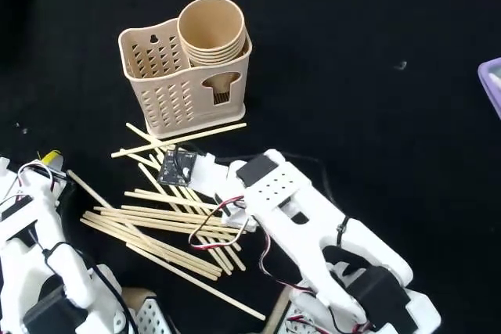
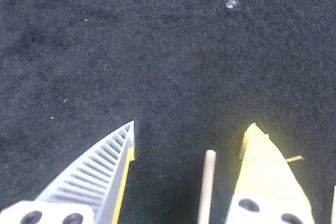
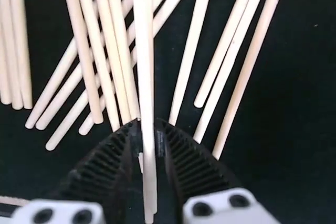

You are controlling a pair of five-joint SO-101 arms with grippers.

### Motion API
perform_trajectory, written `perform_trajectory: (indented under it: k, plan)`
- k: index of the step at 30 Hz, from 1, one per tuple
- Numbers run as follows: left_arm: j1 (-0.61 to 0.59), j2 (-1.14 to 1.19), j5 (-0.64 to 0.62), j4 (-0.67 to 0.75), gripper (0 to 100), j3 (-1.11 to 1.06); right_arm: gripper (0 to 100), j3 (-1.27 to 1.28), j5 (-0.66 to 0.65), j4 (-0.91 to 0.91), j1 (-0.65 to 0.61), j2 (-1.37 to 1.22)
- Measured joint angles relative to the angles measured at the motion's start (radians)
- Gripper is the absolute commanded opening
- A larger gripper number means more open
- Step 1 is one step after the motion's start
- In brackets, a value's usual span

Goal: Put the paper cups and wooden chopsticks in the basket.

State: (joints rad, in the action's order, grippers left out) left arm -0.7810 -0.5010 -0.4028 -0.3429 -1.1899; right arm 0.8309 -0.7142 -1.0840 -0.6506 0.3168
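Chopstick (image 3: 143,35) pinched in right claw (image 3: 147,125) (wrist view), left claw (image 2: 192,126) agape, cups (image 1: 211,29) in basket (image 1: 168,95)

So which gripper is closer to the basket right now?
Right. The right gripper is shut on a chopstick just in front of the basket. The left gripper sits open farther off, by the high view's left edge.

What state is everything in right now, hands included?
paper cups: stacked, standing in the basket.
basket: upright on the table.
loose chopsticks: scattered flat on the table.
right hand: shut on one chopstick.
left hand: open, gripping nothing.
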Motion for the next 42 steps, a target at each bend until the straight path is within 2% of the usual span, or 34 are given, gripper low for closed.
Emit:
perform_trajectory:
  k: [2,4,6,9,12,14,17,20,38,42]
  plan:
    - [0.000,0.000,0.000,0.000,32,0.000,18.7,0.000,0.006,0.000,0.000,0.000]
    - [0.000,0.000,0.000,0.000,32,0.000,22.1,0.000,0.060,0.000,0.000,0.000]
    - [0.000,0.000,0.000,0.000,32,0.000,22.2,0.000,0.126,0.000,-0.020,0.000]
    - [0.002,0.000,0.000,0.000,32,0.000,22.2,0.011,0.212,0.041,-0.118,0.000]
    - [0.000,0.000,0.000,0.000,32,0.000,22.2,0.058,0.302,0.160,-0.216,0.002]
    - [0.000,0.000,0.000,0.000,32,0.000,22.2,0.100,0.336,0.259,-0.236,0.002]
    - [0.000,0.000,0.000,0.000,32,0.000,22.2,0.152,0.345,0.382,-0.235,0.002]
    - [0.002,0.000,0.000,0.000,32,0.000,22.2,0.167,0.345,0.423,-0.235,0.002]
    - [0.000,0.000,0.000,0.000,32,0.000,21.7,0.181,0.321,0.391,-0.235,-0.041]
    - [0.000,0.000,0.000,0.000,32,0.000,8.7,0.112,0.322,0.373,-0.235,-0.141]
